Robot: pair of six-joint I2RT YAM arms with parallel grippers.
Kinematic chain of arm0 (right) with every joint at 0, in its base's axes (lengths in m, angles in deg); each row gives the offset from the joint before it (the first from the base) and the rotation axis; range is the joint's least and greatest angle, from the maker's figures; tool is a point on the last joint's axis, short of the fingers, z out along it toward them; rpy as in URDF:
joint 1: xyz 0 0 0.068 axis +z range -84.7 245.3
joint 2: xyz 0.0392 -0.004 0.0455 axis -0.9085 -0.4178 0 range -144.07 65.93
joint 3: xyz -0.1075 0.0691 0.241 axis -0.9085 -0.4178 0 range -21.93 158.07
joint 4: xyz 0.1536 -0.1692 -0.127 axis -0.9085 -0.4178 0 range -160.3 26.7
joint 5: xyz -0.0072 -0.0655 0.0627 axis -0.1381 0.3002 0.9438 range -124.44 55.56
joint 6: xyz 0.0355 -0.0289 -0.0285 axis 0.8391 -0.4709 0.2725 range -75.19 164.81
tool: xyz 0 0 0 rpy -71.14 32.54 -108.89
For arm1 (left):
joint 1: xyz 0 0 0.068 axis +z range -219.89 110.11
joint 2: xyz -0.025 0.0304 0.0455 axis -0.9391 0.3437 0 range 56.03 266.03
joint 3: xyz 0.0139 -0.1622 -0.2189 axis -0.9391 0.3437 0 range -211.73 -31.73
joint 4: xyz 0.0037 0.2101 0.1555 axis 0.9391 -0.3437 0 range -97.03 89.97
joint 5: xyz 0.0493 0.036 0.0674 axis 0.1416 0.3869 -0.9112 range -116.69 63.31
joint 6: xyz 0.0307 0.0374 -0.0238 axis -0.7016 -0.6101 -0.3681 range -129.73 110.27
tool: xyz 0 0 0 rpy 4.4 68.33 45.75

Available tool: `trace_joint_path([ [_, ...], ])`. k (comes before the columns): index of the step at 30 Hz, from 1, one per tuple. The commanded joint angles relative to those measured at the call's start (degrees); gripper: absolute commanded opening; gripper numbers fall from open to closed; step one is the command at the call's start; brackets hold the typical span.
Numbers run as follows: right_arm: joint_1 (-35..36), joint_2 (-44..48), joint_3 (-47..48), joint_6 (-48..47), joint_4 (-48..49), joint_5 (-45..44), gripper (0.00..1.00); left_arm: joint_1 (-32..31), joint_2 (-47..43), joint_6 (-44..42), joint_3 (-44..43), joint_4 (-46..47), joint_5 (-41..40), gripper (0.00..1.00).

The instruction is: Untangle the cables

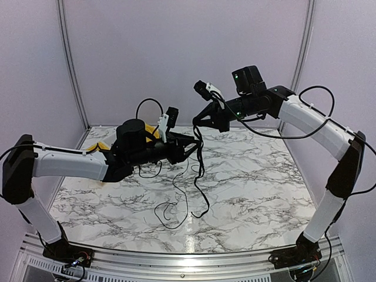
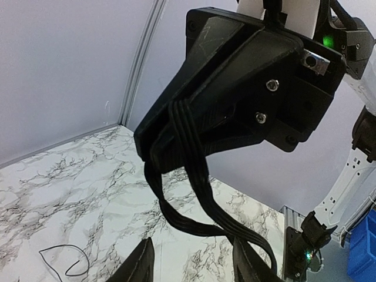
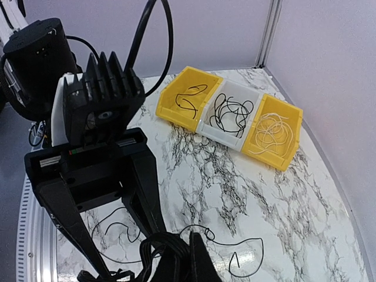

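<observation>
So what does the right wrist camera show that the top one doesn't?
Only the right wrist view: inside the bins, with a black wire in one yellow bin, black wires in the white bin and pale wires in the other yellow bin.
Only the top view: the left arm and right arm whole, and the cables hanging from the shut right end effector to the table.
Both: the marble table, the open left end effector, and cable loops lying on the marble.

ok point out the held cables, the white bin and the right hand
cables (image 2: 187, 141), left wrist view, on the clamped bundle
white bin (image 3: 218, 134), right wrist view, near wall
right hand (image 1: 198, 122), top view, between its fingertips
</observation>
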Motion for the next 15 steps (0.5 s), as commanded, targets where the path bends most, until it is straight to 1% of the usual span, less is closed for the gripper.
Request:
trace_joint_path([
  [1,0.6,-0.7,1.1,0.1,0.0,0.7,0.0,-0.2,3.5,2.2,-2.5,5.1,1.4,0.47],
  [5,0.5,-0.5,1.1,0.4,-0.2,1.5,0.0,-0.1,6.7,3.6,-5.3,6.3,0.0,0.48],
  [9,0.6,-0.5,0.6,0.1,-0.2,1.6,0.0,-0.2,9.7,6.2,-8.0,9.9,3.0,0.45],
  [12,0.5,-0.4,0.0,-0.1,-0.1,1.6,0.0,-0.1,10.6,7.1,-8.2,13.5,3.7,0.41],
  [13,0.6,-0.4,-0.1,-0.1,-0.1,1.7,0.0,0.0,10.6,7.3,-8.1,14.5,3.9,0.39],
  [15,0.5,-0.3,-0.3,0.0,-0.1,1.9,0.0,0.3,10.6,7.5,-8.0,15.7,4.3,0.31],
])
